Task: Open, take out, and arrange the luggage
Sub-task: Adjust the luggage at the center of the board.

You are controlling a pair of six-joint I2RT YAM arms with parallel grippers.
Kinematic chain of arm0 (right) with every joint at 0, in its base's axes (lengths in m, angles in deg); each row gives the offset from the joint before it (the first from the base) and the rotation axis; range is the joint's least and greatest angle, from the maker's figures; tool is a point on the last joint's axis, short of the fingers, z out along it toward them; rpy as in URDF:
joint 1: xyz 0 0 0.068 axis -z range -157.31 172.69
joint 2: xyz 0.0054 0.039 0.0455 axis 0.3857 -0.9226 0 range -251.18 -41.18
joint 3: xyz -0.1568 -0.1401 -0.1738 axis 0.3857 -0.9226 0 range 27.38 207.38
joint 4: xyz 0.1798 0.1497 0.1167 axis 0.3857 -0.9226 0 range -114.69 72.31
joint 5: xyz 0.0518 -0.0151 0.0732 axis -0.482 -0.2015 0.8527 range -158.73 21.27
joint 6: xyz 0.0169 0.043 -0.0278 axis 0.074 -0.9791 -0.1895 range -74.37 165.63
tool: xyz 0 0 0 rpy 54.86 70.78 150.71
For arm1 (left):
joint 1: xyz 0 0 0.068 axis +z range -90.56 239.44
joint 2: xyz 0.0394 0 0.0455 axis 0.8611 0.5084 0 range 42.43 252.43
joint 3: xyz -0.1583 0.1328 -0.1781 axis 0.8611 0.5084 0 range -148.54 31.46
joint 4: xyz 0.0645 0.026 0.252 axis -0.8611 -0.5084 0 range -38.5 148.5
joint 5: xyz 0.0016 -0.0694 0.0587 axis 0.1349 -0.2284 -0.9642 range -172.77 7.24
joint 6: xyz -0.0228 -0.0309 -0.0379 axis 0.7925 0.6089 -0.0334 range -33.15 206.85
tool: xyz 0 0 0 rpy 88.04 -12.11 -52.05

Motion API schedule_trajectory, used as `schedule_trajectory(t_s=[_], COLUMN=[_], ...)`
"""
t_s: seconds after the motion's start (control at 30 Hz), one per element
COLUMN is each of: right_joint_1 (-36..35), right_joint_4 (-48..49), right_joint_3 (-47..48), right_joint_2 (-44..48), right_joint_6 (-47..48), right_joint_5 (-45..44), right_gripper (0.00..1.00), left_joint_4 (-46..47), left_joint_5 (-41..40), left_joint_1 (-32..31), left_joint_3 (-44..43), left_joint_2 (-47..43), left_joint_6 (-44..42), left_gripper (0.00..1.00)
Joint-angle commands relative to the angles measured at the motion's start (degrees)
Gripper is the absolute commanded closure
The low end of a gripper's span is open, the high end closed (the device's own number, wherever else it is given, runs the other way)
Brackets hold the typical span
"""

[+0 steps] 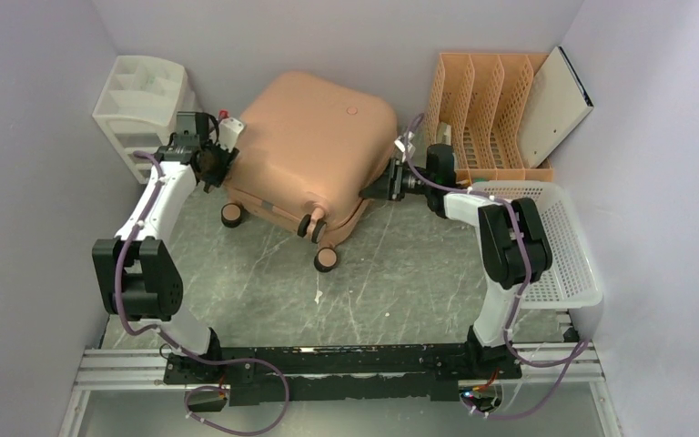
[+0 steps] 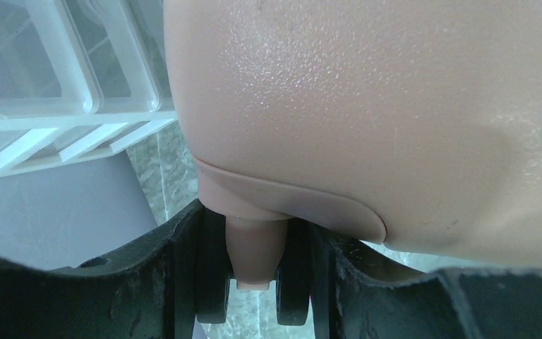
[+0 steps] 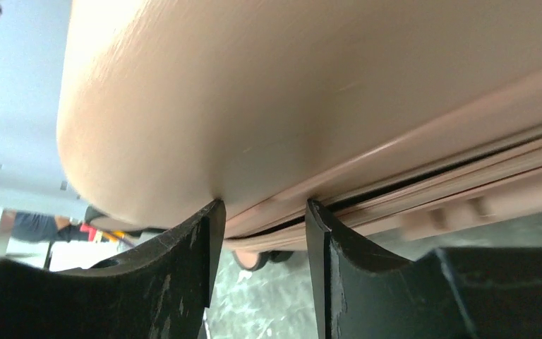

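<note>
Salmon-pink hard-shell luggage (image 1: 314, 146) lies far-centre between the arms: left gripper (image 1: 217, 164) clamped on a black spinner wheel (image 2: 291, 282) at its left corner, right gripper (image 1: 378, 188) straddling its right-edge seam (image 3: 430, 176) with parted fingers (image 3: 183, 268).

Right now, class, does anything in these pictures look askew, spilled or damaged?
The luggage lies skewed diagonally on the table. The left hand straddles one wheel, the right hand sits at its seam. Nothing looks spilled or broken.
</note>
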Motion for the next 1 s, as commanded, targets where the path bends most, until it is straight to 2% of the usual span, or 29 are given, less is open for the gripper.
schedule_trajectory(t_s=[0.0,0.03,0.17,0.2,0.33,0.47,0.57,0.7,0.87,0.97], right_joint_1=[-2.2,-2.1,-2.1,-2.1,-2.2,-1.8,0.6,9.5,17.9,21.4], right_joint_4=[-2.6,-3.1,-5.8,-6.9,-10.5,-16.6,-20.6,-16.8,-22.2,-18.8], right_joint_3=[-3.2,-3.9,-5.3,-5.6,-6.9,-7.6,-8.3,-12.7,-14.4,-17.1], right_joint_2=[5.8,7.0,11.5,12.7,17.4,23.2,28.3,34.1,38.9,42.3], right_joint_6=[5.7,6.4,8.8,9.7,13.1,20.3,25.0,24.6,31.8,32.2], right_joint_5=[2.7,2.2,0.2,-0.7,-1.9,-1.5,-2.3,-1.5,-4.3,-5.6], right_gripper=[0.50,0.50,0.49,0.48,0.48,0.45,0.42,0.39,0.38,0.38], left_joint_4=[11.0,10.7,11.8,11.8,9.7,4.7,-2.6,-8.5,-14.5,-16.0], left_joint_5=[4.9,3.9,1.5,1.5,1.3,9.7,14.4,20.3,19.5,20.7], left_joint_1=[-5.3,-5.3,-4.6,-4.3,-2.7,-3.9,-12.1,-22.1,-37.2,-40.2], left_joint_3=[-5.2,-5.5,-2.9,-2.5,-3.3,-5.9,-8.2,-7.4,-8.6,-9.3], left_joint_2=[3.2,2.7,-2.9,-4.6,-10.5,-15.2,-15.9,-16.6,-13.8,-12.5], left_joint_6=[7.4,7.7,9.1,9.4,10.4,9.5,7.3,5.8,5.5,6.8], left_gripper=[0.48,0.43,0.07,0.04,0.04,0.04,0.04,0.04,0.04,0.04])
